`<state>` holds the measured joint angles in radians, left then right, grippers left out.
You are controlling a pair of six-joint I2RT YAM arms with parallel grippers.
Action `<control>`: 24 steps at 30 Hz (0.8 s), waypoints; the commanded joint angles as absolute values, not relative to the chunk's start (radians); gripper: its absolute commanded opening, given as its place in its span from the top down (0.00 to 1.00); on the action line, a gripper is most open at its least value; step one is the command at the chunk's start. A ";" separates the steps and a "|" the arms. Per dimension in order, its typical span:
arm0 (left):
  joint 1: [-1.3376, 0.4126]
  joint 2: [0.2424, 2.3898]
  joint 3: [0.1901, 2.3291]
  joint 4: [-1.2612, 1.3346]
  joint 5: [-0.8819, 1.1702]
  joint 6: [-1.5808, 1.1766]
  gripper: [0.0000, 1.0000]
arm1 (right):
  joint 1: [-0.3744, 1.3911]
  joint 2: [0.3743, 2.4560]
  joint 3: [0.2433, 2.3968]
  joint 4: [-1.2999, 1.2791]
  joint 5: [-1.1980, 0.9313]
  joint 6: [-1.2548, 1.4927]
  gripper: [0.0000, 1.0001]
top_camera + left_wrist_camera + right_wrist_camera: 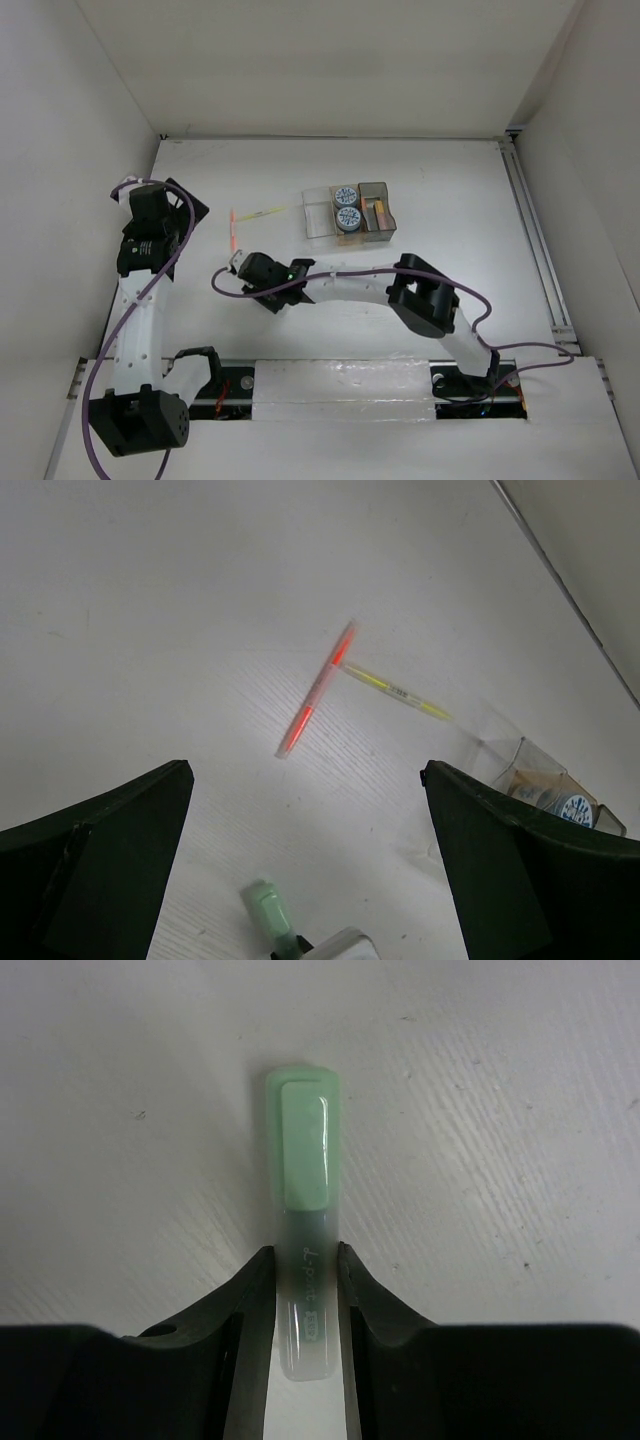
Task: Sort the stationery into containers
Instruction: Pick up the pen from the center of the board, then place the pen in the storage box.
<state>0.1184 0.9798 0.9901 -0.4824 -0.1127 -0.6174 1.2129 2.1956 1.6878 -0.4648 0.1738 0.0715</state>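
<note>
The green marker [303,1160] is being gripped by the right gripper [305,1290], whose jaws are being pressed tight against both sides of its clear barrel; the green cap is being pointed away from the gripper, over the white table [450,200]. Whether the marker is being touched by the table cannot be told. The left gripper [307,780] is being held wide open above the table, and nothing is being held in it. In its view a red pen [315,692] and a yellow-green pen [395,690] are being seen flat on the table, meeting near the far end of the red one. In the top view the bins [316,228] are being shown in a row: two rolls [349,218] are being contained in the middle one and an orange marker [377,210] in the right one
</note>
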 commanded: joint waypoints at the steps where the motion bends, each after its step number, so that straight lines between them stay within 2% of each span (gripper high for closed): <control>1: 0.118 0.973 0.989 -0.451 -0.107 -0.604 0.00 | 1.169 2.096 1.735 -0.440 0.209 0.149 1.00; 6: 0.118 0.991 0.965 -0.408 0.015 -0.561 0.00 | 1.030 1.991 1.711 -0.417 0.198 0.250 1.00; 11: 0.118 1.048 0.965 -0.408 0.060 -0.538 0.00 | 0.818 1.927 1.698 -0.426 0.210 0.342 1.00; 18: 0.118 1.028 0.956 -0.399 0.072 -0.529 0.00 | 0.603 1.907 1.678 -0.451 0.232 0.364 1.00; 24: 0.118 1.038 0.956 -0.399 0.081 -0.520 0.00 | 0.508 1.927 1.629 -0.483 0.244 0.354 1.00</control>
